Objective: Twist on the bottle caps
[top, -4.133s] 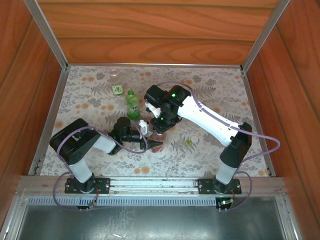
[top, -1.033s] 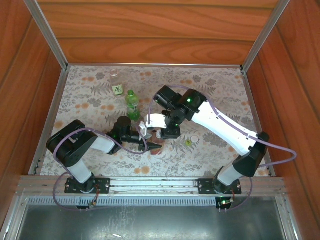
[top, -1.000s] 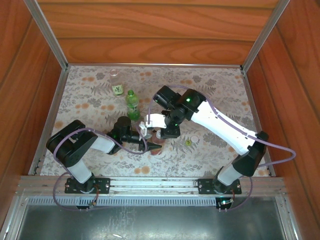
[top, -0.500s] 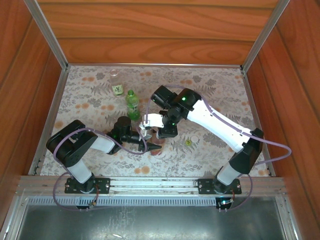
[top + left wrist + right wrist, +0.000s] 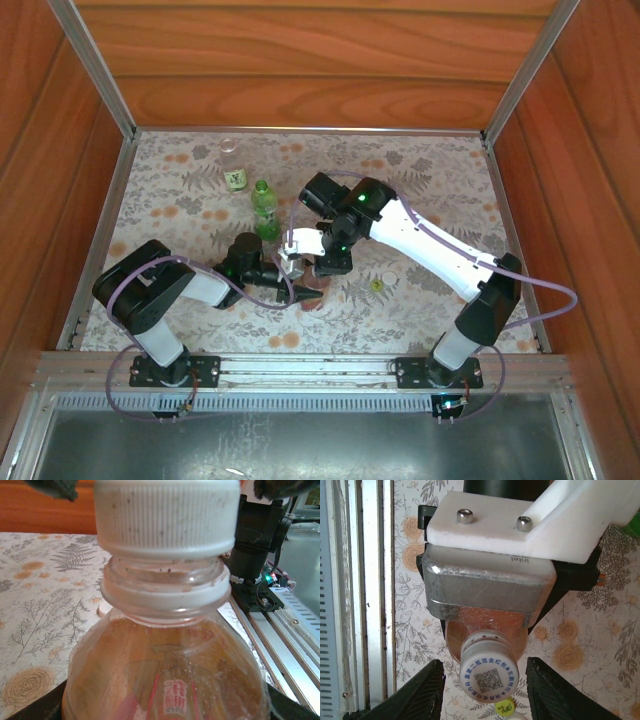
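Gripping the amber bottle (image 5: 165,680), left end effector (image 5: 305,290); right end effector (image 5: 485,680) open astride ribbed white cap (image 5: 165,515).

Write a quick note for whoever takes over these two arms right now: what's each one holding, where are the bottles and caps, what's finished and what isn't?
Left gripper: fingers shut on the amber bottle, holding it upright.
Right gripper: fingers open either side of its white cap, not gripping.
Green bottle and clear bottle stand farther back, apparently uncapped; yellow-green cap lies on the table.
Done: white cap is on the amber bottle; tightness unclear.
To do: the other two bottles.
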Controlling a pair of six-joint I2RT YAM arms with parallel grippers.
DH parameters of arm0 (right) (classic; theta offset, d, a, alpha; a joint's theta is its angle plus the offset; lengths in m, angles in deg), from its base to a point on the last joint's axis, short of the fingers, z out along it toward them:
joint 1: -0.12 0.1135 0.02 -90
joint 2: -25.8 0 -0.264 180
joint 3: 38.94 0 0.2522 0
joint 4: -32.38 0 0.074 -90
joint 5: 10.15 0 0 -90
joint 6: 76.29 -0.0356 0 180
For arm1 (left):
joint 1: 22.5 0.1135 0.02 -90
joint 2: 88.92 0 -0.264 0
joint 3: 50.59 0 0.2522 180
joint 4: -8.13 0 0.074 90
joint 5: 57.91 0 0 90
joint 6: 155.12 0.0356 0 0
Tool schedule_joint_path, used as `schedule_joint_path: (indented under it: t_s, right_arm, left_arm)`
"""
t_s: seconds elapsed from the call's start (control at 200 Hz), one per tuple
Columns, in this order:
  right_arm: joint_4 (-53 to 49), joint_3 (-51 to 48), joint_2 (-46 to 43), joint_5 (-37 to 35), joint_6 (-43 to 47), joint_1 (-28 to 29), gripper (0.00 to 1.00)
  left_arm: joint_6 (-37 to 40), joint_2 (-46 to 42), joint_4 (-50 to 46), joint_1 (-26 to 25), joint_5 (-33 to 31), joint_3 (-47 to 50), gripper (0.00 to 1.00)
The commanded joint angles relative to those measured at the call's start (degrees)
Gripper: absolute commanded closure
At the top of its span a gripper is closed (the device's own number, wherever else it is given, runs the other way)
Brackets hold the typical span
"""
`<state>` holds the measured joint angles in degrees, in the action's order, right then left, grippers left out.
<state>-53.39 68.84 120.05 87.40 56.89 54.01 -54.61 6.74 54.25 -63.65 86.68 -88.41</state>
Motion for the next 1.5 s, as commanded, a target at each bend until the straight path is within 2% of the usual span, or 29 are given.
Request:
schedule_joint_path:
  t_s: [0.0,0.749,1.094,1.314,1.494]
  right_arm:
    - [-0.55,-0.77,0.47,0.81,4.01,-0.46,0.52]
    - [-1.13,-1.47,0.51,0.32,3.75,-0.36,0.62]
    - [-1.59,-1.63,2.64,0.66,-1.52,-0.33,0.67]
    - [-0.44,-1.16,2.81,0.08,-10.12,-0.32,0.70]
    - [1.28,0.10,3.71,-3.52,-26.96,-0.28,0.70]
  left_arm:
    - [0.02,-0.25,-3.09,0.33,2.10,0.04,0.42]
    - [-1.09,-0.82,-3.10,0.36,2.15,-0.14,0.42]
    - [-1.64,-2.68,-3.12,0.35,0.60,0.10,0.42]
    - [-1.64,-5.49,-3.18,0.35,-5.76,0.49,0.42]
    - [0.47,-10.10,-3.11,0.23,-17.11,0.65,0.42]
